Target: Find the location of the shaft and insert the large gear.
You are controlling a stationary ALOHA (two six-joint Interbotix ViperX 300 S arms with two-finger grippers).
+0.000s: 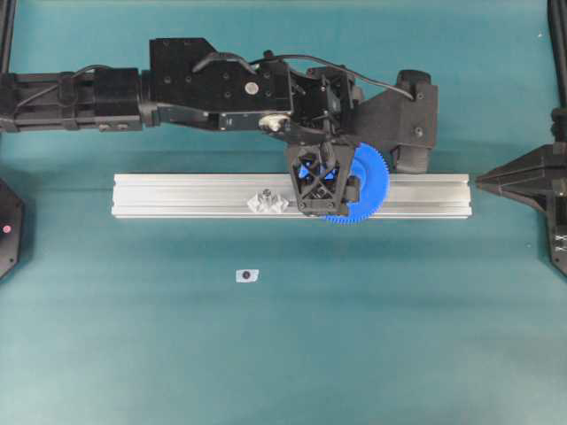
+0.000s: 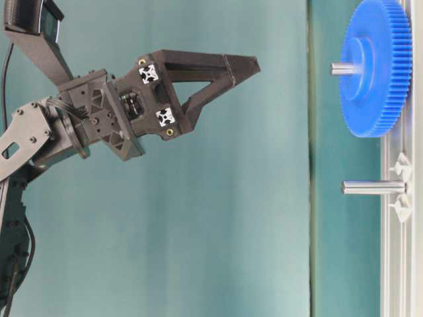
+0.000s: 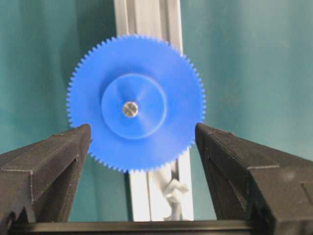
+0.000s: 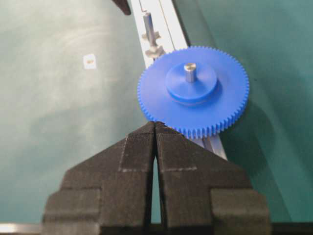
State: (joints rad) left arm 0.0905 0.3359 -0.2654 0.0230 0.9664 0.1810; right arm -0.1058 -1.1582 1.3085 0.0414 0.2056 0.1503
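The overhead view looks straight down; the table-level view is turned sideways. Both wrist cameras sit close, sharing the large gear [image 3: 136,103] on the rail [image 1: 177,195].

Bright, even light throughout — soft shadows, with both wrist views' near foregrounds slightly blurred.

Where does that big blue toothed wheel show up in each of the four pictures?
Overhead: large gear right of centre on the rail, partly under the left gripper.
Table-level: top right.
Left wrist: centre.
Right wrist: upper right of centre.
Shared landmark: the aluminium rail beneath it.
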